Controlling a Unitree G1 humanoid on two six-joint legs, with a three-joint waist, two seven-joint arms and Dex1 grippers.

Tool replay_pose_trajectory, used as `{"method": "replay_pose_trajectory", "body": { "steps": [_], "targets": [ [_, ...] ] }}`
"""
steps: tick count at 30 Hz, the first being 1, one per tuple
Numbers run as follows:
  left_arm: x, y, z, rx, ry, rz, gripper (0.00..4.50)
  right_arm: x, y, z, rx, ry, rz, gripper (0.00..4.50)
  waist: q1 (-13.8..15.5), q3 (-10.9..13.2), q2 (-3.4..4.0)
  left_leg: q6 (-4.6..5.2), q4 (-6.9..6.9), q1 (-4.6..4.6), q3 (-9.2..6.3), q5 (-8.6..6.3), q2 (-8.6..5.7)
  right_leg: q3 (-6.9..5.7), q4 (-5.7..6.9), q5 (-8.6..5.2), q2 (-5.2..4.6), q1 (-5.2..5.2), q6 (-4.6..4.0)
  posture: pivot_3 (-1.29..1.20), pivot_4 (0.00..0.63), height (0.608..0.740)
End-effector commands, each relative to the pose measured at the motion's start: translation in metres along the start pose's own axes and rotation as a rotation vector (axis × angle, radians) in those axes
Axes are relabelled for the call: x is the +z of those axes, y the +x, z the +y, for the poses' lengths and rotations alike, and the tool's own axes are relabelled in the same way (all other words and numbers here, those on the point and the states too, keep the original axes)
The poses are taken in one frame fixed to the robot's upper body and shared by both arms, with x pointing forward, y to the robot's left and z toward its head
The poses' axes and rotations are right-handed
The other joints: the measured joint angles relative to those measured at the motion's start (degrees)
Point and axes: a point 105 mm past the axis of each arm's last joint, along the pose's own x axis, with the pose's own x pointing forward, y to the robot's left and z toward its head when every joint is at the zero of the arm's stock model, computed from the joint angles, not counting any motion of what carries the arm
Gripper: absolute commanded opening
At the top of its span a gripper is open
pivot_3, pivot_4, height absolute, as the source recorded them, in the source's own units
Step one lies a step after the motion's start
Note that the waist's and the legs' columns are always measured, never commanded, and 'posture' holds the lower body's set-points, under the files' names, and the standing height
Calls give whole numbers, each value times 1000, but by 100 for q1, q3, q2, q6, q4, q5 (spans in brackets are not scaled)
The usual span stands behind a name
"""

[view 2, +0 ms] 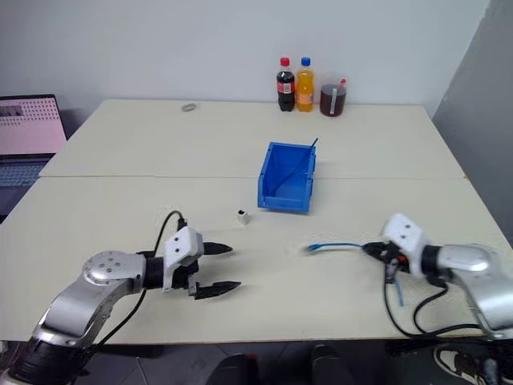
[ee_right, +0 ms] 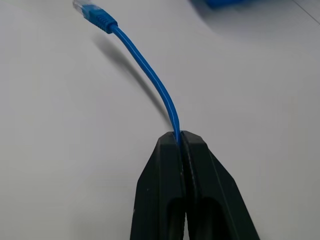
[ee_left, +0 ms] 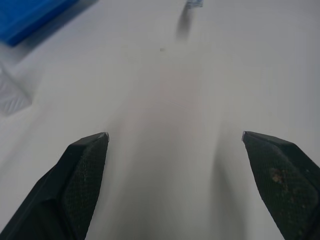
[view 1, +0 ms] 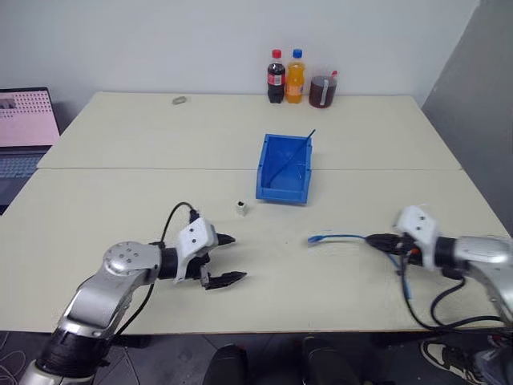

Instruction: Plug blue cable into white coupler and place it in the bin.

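Item: blue cable (ee_right: 150, 75), thin, light, limp; held in my right gripper (ee_right: 180, 137), whose two fingers are pressed fully together on the cord well back from the plug (ee_right: 92, 14). The free stretch arcs out over the table (view 1: 120, 200) toward its middle, near the front edge, plug just above the surface; the remaining length hangs behind my wrist. I judge it will droop and swing when carried, so the plug will wander; a hold closer behind the plug would steer it better, and the clear tip looks easy to crush if pinched directly. Item: white coupler (view 1: 241, 208), tiny, boxy, sitting loose on the table between my two arms, just off the bin's front left corner; likely light enough to skid when pushed, so it wants pinching by its flat sides. Item: bin (view 1: 284, 188), blue, open-topped, near the table's centre. Item: my left gripper (view 1: 224, 261), fingers spread wide, empty, near the front edge, short of the coupler. Far edge: two bottles (view 1: 296, 79) and a cup of dark liquid
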Motion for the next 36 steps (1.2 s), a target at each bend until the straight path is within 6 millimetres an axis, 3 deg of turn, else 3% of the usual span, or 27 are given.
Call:
{"method": "replay_pose_trajectory", "body": {
  "steps": [1, 7, 13, 16, 23, 26, 29, 36],
  "targets": [
    [-13, -26, 13, 111, 2, 44, 4500, 17, 39, 22, 102, -85, -38, 5, -23, 4, -8, 0, -3, -1, 1, 0, 0, 0, 1, -1, 0, -4, -2, 0, 150, 740],
    [-28, -40, 9, 143, -29, 65, 4500, 32, 79, 39, 199, -170, -62, 5, 81, 12, -9, -1, -2, -17, 4, 0, -4, -9, 4, 3, -9, -23, -23, 0, 150, 740],
    [-34, -40, 4, 136, -24, 76, 4500, 35, 90, 40, 236, -162, -47, 5, 122, 11, -11, -1, -2, -15, 8, 0, -3, -13, 4, 9, -16, -22, -35, 0, 150, 740],
    [-33, -37, 3, 132, -18, 72, 4500, 34, 90, 38, 239, -160, -37, 593, 121, 10, -11, 0, -2, -12, 6, 0, 0, -20, 6, 7, -15, -22, -33, 0, 150, 740],
    [-21, -23, 2, 103, -21, 30, 4500, 38, 72, 43, 300, -137, -43, 2307, 130, 11, -11, -1, -2, -14, 4, 0, -3, -26, 7, 9, -13, -21, -36, 0, 150, 740],
    [-18, -15, 2, 90, -44, 23, 4500, 31, 50, 51, 378, -146, 4, 3085, 135, 12, -10, 0, -1, -16, 6, 0, -3, -25, 5, 9, -14, -21, -36, 0, 150, 740],
    [-17, -6, 4, 87, -70, 32, 4500, 38, 32, 53, 390, -133, -10, 3733, 142, 11, -11, 0, -1, -15, 2, 0, -7, -29, 5, 7, -13, -18, -31, 0, 150, 740],
    [-15, 15, -2, 44, -79, 65, 4500, 51, 16, 52, 309, -124, -41, 3733, 129, 9, -11, 0, 1, -7, -5, 0, -3, -28, 9, -3, -5, -8, -11, 0, 150, 740]
  ]
}}
